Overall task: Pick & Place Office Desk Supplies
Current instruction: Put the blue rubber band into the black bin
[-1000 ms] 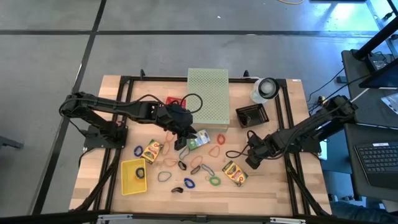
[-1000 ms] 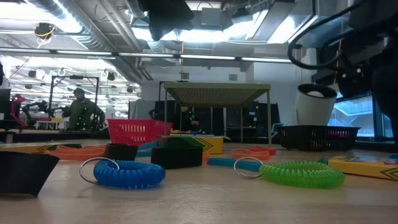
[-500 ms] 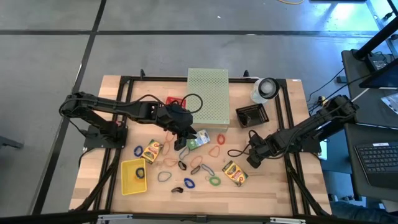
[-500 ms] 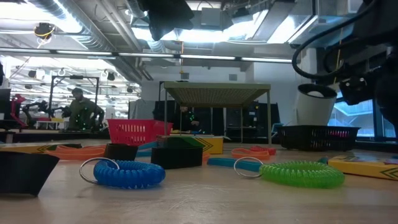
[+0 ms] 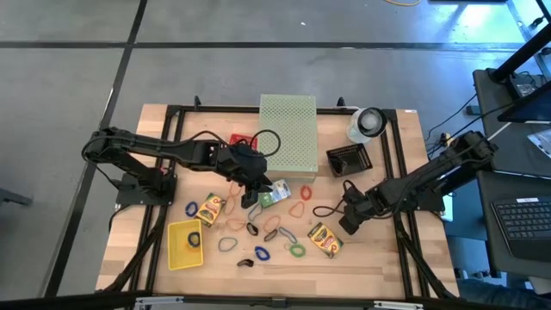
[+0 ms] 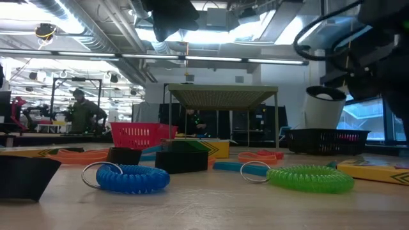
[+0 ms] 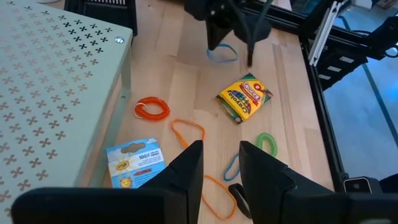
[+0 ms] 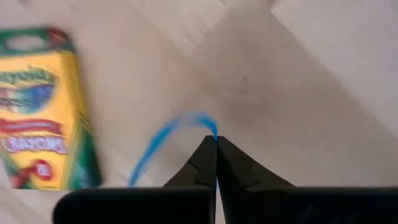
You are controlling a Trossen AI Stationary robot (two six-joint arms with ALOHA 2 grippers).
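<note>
My right gripper (image 5: 346, 222) points down over the table's right part, shut on a thin blue rubber band (image 8: 163, 138). The left wrist view shows the band (image 7: 222, 55) as a loop under that gripper (image 7: 219, 45). A yellow-and-green crayon box (image 5: 325, 238) lies flat just beside it. My left gripper (image 5: 255, 196) hovers open and empty above the table's middle (image 7: 221, 171). Below it lie a green-and-white card box (image 5: 274, 195), an orange coil (image 7: 152, 109) and orange bands. Another crayon box (image 5: 209, 207) lies farther left. My right gripper pinches a short stretch of the blue band (image 8: 209, 122) between the very tips of its two shut fingers. The fingers come from above, pointing steeply down. The rest of the band trails away below the tips; I cannot tell whether its lower end still lies on the table.
The large pale green perforated box (image 5: 287, 133) stands at the far middle, with a red basket (image 5: 241, 139) to its left, and a black basket (image 5: 349, 159) and a white cup (image 5: 366, 123) to its right. A yellow tray (image 5: 184, 244) sits near left. Blue (image 5: 262, 253) and green (image 5: 297, 251) coils lie in front.
My right gripper has dipped toward the table and then risen a little, staying over the same spot beside the crayon box. My left arm has kept still.
</note>
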